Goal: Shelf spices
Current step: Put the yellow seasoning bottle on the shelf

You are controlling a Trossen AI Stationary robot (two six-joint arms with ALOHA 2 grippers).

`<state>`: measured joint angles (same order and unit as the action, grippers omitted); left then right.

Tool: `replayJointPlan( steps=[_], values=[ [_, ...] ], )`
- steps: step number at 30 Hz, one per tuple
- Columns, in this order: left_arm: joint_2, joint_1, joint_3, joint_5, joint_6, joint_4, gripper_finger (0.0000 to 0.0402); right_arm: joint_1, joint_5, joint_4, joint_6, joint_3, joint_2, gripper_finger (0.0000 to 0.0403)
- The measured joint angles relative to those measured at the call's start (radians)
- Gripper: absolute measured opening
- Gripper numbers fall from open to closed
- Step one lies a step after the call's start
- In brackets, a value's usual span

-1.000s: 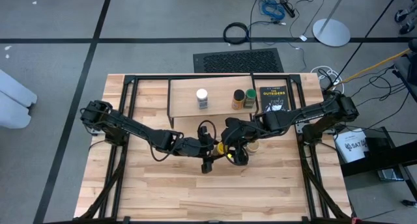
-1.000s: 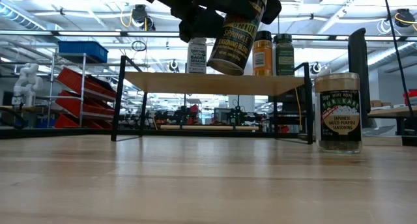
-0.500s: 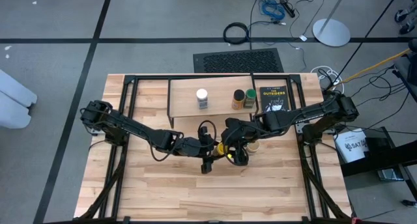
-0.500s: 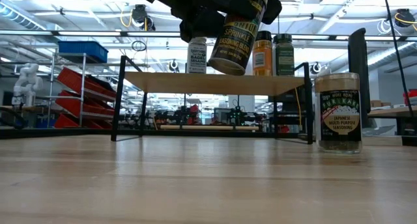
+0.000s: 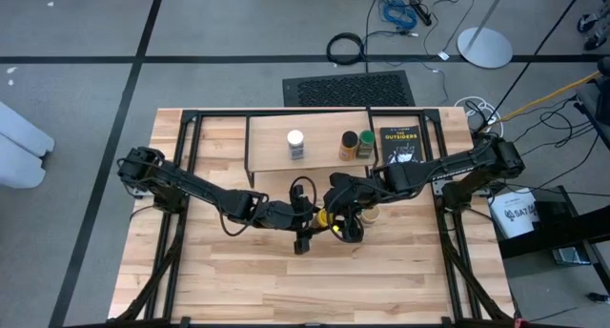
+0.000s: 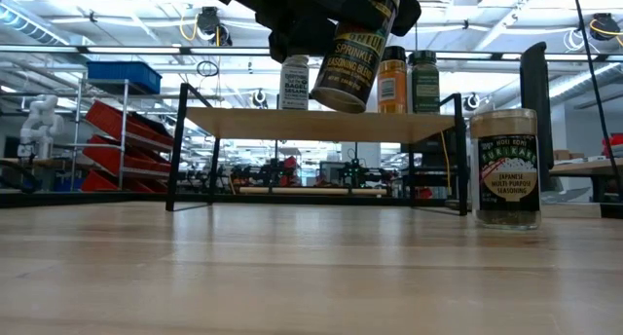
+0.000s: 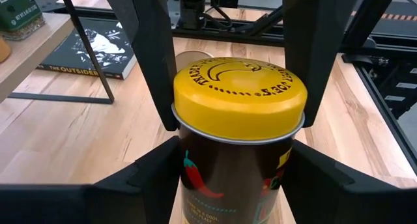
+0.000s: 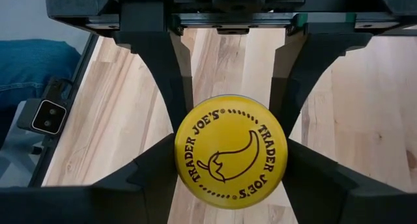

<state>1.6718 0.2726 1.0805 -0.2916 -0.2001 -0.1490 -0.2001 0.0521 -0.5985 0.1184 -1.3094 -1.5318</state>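
Bare tabletop (image 5: 238, 261) below; both claws, left claw (image 7: 234, 152) and right claw (image 8: 229, 160), clamped on yellow-lidded jar (image 6: 348, 67).

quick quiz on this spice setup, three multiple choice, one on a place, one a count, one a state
1. Where is the tan-lidded jar?
A on the shelf
B on the table
C in a gripper

2. How many jars stand on the shelf?
A two
B three
C five

3. The yellow-lidded jar is
A lying on the table
B standing on the shelf
C held in the air

Answers:
1 B: the tan-lidded jar stands on the table beside the shelf.
2 B: the low view shows three jars on it.
3 C: the left gripper and right gripper both clamp the yellow-lidded jar, tilted above the table.
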Motion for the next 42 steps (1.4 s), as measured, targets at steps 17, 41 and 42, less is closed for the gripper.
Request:
replayJointPlan(
  steps=[17, 41, 42],
  values=[
    [0.0, -0.001, 0.0, -0.008, -0.02, 0.002, 0.0235, 0.0, -0.005, 0.0, 0.0, 0.0, 0.0, 0.0229],
    [0.0, -0.002, -0.001, -0.028, -0.025, 0.003, 0.0215, 0.0, -0.032, -0.001, -0.001, 0.0, 0.0, 0.0229],
    [0.0, -0.002, -0.001, -0.028, -0.025, 0.003, 0.0215, 0.0, -0.032, -0.001, -0.001, 0.0, 0.0, 0.0229]
  ],
)
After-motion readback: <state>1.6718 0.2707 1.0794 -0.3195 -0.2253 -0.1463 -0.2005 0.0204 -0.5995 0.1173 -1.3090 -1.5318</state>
